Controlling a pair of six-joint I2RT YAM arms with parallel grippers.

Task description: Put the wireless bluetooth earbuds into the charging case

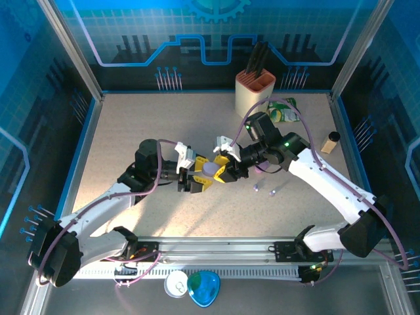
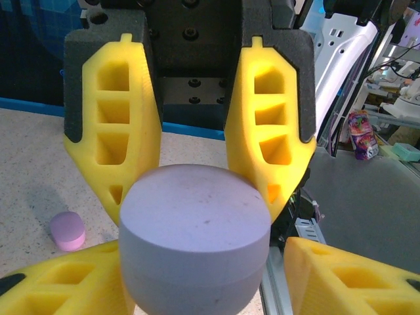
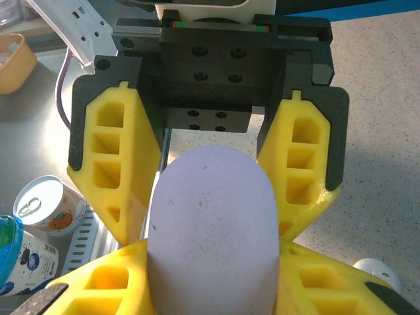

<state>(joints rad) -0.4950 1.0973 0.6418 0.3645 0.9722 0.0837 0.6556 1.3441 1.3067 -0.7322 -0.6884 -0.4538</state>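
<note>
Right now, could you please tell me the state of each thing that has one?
lilac case: closed, held above the table.
right tool: shut on the lilac case.
left tool: open, gap beside the lilac case.
earbuds: loose on the table, not inserted.
can: upright.

A beige plastic knife block [image 1: 254, 92] with black handles is seen at 12 o'clock on the speckled grey surface [image 1: 131, 131]. A crumpled green packet [image 1: 286, 111] lies just beside it, and a small tan black-capped bottle [image 1: 330, 142] at 2 o'clock. Beyond the 6 o'clock edge, a white pull-tab can [image 1: 176, 283] is set just beside a blue-green teardrop-shaped object [image 1: 203, 287].
</note>
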